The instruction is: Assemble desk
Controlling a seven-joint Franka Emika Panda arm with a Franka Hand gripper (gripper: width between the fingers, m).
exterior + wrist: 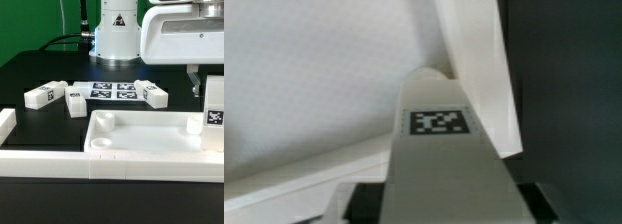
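Here we see the gripper (pixel 441 203) clenched on the held leg (pixel 213 108), which stands upright over the tabletop's (pixel 150 142) corner at the exterior view's right; we cannot tell whether it is seated. The tabletop lies open side up. Behind it the first loose leg (pixel 45 95), second loose leg (pixel 75 100) and third loose leg (pixel 155 95) lie flat beside the marker board (pixel 113 90).
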